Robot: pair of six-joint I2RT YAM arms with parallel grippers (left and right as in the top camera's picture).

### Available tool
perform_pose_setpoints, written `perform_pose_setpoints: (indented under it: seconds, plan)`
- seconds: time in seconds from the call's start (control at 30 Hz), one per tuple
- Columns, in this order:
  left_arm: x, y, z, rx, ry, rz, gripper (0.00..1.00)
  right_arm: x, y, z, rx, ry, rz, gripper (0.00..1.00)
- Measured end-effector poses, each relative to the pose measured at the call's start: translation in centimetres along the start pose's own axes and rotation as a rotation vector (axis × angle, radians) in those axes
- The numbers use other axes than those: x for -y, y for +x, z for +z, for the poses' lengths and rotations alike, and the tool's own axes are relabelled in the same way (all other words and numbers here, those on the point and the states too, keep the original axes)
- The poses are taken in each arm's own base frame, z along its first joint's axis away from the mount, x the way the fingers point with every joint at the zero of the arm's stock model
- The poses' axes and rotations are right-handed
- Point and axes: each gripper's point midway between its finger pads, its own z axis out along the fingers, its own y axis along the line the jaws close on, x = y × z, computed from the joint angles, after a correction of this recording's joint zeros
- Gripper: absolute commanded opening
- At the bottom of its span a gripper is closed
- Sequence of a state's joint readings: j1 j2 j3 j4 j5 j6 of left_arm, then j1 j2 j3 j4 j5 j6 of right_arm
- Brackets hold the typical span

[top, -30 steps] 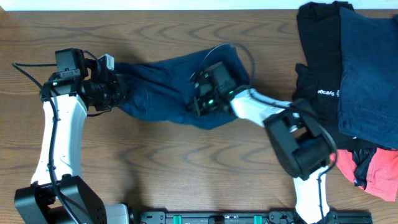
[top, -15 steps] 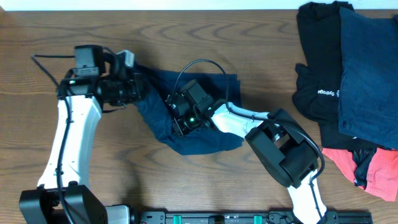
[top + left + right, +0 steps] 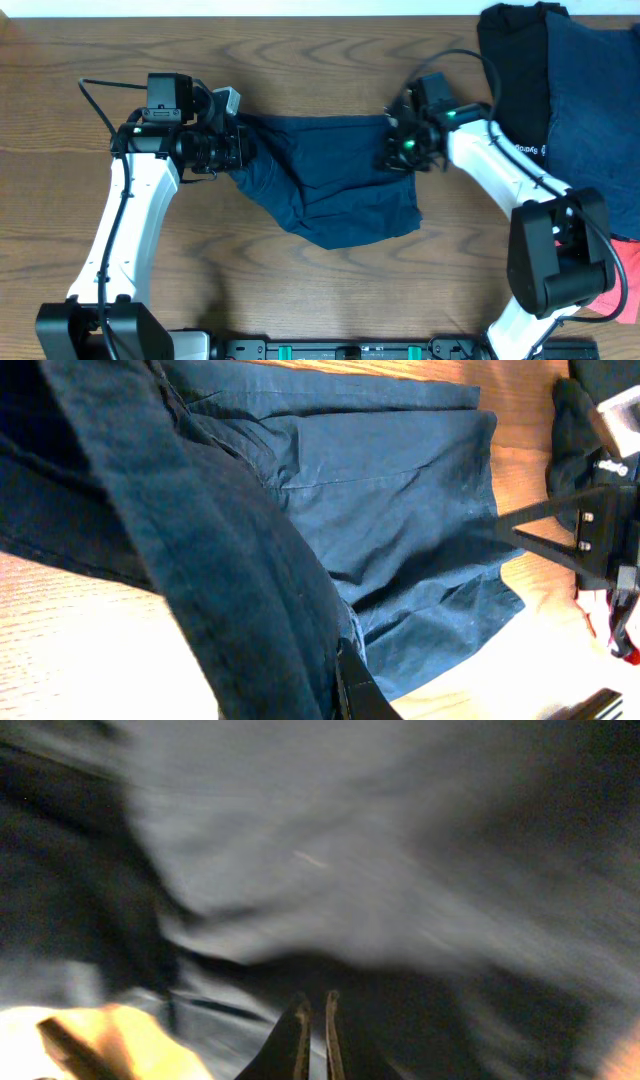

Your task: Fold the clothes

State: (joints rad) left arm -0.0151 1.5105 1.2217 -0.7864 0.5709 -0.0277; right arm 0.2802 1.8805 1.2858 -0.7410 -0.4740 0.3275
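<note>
A pair of navy-blue shorts (image 3: 330,190), laid out on the wooden table (image 3: 300,290) for folding.

Left: the left gripper (image 3: 238,150) stands at the shorts' left end. Its jaws are closed on the cloth there. In the left wrist view a thick stitched band, probably the waistband, drapes right across the lens. This end appears to be held as an anchor so the garment can be drawn out against it.

Centre: the shorts lie in the middle of the table, between the two arms. The far edge runs almost straight from the left gripper to the far right corner. The near part sags toward the front in a loose, creased lobe. The left end appears to be held. The slack lobe suggests the cloth is not yet flat enough to fold cleanly.

Right: the right gripper (image 3: 398,150) is moving quickly over the shorts' right edge. In its blurred wrist view the fingertips are nearly touching, with dark cloth all around. They appear shut, though whether any cloth is nipped between them cannot be made out.

Far right: a black garment (image 3: 510,80), a navy garment (image 3: 590,100) and a coral-red garment (image 3: 628,280) are heaped well apart from the shorts. No gripper is on them, so they are presumably waiting their turn.
</note>
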Motion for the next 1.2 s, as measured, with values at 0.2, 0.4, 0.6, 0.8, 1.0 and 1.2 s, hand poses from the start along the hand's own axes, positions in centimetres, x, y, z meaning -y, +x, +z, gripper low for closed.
perform_pose_setpoints:
  seconds: [0.2,0.4,0.6,0.8,1.0,1.2]
  plan:
    - [0.6,-0.1,-0.7,0.018,0.009,0.042,0.06,4.4,2.3,1.2,-0.075,0.146,0.040,0.06]
    - [3.9,0.4,-1.7,0.043,0.058,0.163,0.06,6.2,3.6,2.4,-0.080,0.196,0.027,0.06]
    - [9.5,3.4,-0.4,-0.034,0.141,0.333,0.06,6.5,4.0,3.0,-0.069,0.188,0.018,0.06]
    - [12.9,6.6,1.8,-0.137,0.180,0.449,0.06,6.5,4.0,3.0,-0.066,0.187,0.014,0.07]
    - [14.6,8.8,4.2,-0.211,0.187,0.520,0.06,6.4,4.1,3.0,-0.069,0.187,0.010,0.06]
    - [15.7,9.5,6.0,-0.230,0.192,0.549,0.06,6.4,4.2,3.0,-0.070,0.188,0.010,0.06]
